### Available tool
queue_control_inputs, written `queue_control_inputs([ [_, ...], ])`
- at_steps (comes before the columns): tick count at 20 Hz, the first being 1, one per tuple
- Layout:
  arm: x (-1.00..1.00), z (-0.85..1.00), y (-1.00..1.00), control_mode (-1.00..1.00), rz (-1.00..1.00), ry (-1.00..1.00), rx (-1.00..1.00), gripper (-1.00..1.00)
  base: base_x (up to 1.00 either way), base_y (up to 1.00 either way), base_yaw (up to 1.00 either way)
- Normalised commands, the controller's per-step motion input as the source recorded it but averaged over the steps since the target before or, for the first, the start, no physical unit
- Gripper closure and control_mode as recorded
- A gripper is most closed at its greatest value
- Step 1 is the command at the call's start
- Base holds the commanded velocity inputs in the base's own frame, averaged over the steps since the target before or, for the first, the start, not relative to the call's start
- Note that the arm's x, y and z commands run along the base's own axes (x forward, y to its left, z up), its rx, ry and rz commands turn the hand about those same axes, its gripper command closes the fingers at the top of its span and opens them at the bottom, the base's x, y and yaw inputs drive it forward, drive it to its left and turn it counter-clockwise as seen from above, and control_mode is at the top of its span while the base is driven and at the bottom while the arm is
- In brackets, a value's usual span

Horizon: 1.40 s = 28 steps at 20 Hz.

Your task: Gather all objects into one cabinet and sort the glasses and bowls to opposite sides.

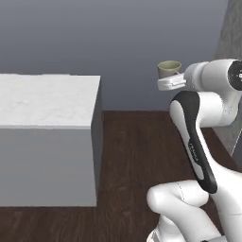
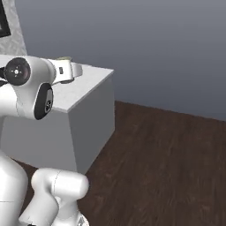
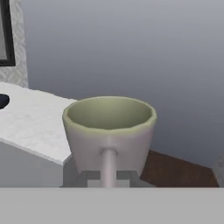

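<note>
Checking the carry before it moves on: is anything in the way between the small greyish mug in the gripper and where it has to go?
The gripper is shut on the small greyish mug, held up in open air beside the white counter block. Nothing visible blocks it, but the shelf it must reach cannot be seen, so the rest of the path is unknown.

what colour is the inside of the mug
Pale olive green inside the mug, with greyish-beige outer walls. The hand view shows it best.
</note>
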Motion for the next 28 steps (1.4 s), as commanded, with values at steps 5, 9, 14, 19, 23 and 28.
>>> queue_control_inputs([
  [5, 0.0, 0.0, 0.0, 1.0, 0.0, 0.0, 0.0, 1.0, -0.8, -1.0, -0.4],
  [9, 0.0, 0.0, 0.0, 1.0, 0.0, 0.0, 0.0, 1.0, -0.96, -1.0, -0.38],
  [14, 0.0, 0.0, 0.0, 1.0, 0.0, 0.0, 0.0, 1.0, -0.96, -1.0, -0.38],
  [19, 0.0, 0.0, 0.0, 1.0, 0.0, 0.0, 0.0, 1.0, -0.11, -0.97, -0.31],
  [23, 0.0, 0.0, 0.0, 1.0, 0.0, 0.0, 0.0, 1.0, 0.45, -1.0, -0.14],
  [28, 0.0, 0.0, 0.0, 1.0, 0.0, 0.0, 0.0, 1.0, 0.78, -1.0, -0.06],
])
